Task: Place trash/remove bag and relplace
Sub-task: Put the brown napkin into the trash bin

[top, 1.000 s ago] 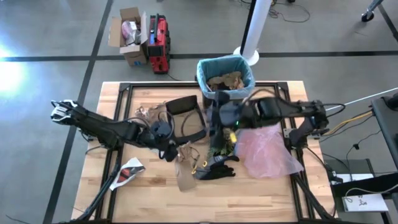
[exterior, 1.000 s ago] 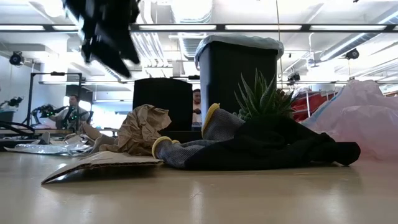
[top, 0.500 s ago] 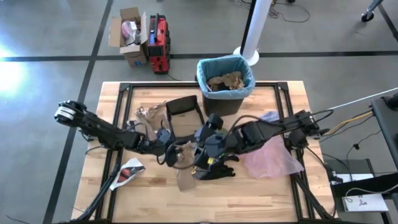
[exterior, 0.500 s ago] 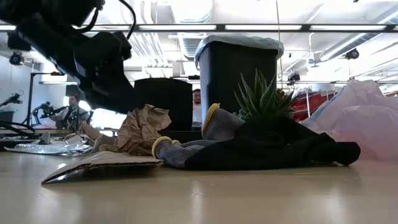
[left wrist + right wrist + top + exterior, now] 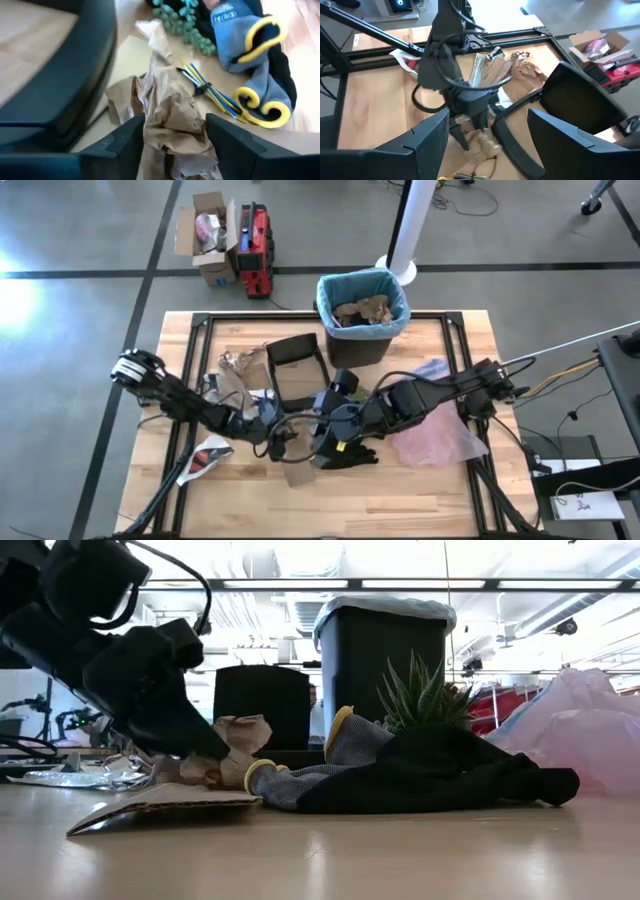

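- One crumpled brown paper piece lies on the wooden tabletop between the two fingers of the left gripper — fingers either side of it, touching the paper, apart rather than pressed flat.
- One thin teal-blue plastic bin liner lines the single black bin at the tabletop's far edge, with brown paper already inside it.
- One right gripper hovers just beside the left one, fingers wide apart, nothing between them.
- Two black-and-yellow gloves lie just beside the paper; a green leafy plant tuft sits behind them.
- One pink translucent plastic bag rests under the right arm.
- One flat cardboard scrap lies in front of the paper — close to the low camera.
- More brown paper scraps lie near the far left; I cannot count them.
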`<state>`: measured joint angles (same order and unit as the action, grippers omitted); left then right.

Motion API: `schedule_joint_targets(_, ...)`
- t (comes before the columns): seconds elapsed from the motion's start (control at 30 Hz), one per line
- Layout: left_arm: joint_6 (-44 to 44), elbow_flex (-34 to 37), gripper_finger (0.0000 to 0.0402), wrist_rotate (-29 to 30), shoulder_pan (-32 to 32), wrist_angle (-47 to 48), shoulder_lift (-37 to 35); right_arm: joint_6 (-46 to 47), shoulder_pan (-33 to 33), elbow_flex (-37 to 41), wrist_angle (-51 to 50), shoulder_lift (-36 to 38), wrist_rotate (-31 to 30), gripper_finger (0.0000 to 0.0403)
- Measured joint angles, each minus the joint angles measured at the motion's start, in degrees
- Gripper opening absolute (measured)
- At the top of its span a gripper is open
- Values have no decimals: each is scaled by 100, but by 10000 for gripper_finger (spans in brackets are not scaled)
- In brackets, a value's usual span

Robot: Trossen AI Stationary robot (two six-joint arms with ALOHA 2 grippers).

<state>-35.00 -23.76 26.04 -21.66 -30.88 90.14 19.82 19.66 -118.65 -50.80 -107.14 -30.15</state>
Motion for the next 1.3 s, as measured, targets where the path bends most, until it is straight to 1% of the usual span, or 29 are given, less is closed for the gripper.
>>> schedule_joint_targets(0.13,9,-271,129,-14,-71,17,179,-180,24,0,-221,160,0,237)
schedule_joint_targets(0.3,147,-848,25,-103,-69,240,2,-298,50,2,-983,541,7,219)
schedule_joint_targets(0.33,280,-982,14,-73,-68,305,-91,-293,48,2,-1088,641,-3,216)
schedule_joint_targets(0.37,437,-1127,9,8,-67,411,-198,-292,48,2,-1169,745,-29,213)
schedule_joint_targets(0.47,1138,-1698,19,351,-51,910,-517,-333,48,0,-1326,1065,-277,204)
schedule_joint_targets(0.53,1652,-2134,22,653,-37,1443,-761,-429,48,0,-1327,1228,-308,201)
schedule_joint_targets(0.63,2372,-2882,17,1060,77,1892,-1051,-663,47,0,-1373,1422,-305,200)
schedule_joint_targets(0.73,3064,-3606,8,1356,350,1929,-1232,-797,48,7,-1536,1613,-488,206)
schedule_joint_targets(0.8,3383,-4077,3,1368,695,1971,-1255,-861,46,7,-1535,1780,-714,212)
schedule_joint_targets(0.87,3498,-4534,3,1309,1106,2102,-1187,-895,46,7,-1523,1934,-903,219)
schedule_joint_targets(1.03,3410,-5439,4,622,2123,2551,-898,-713,78,15,-1502,2175,-871,234)
schedule_joint_targets(1.17,3406,-6044,4,145,2732,2576,-439,-666,129,25,-1741,2197,-844,243)
schedule_joint_targets(1.3,3386,-6747,6,132,3214,2600,157,-405,153,28,-2021,2185,-839,247)
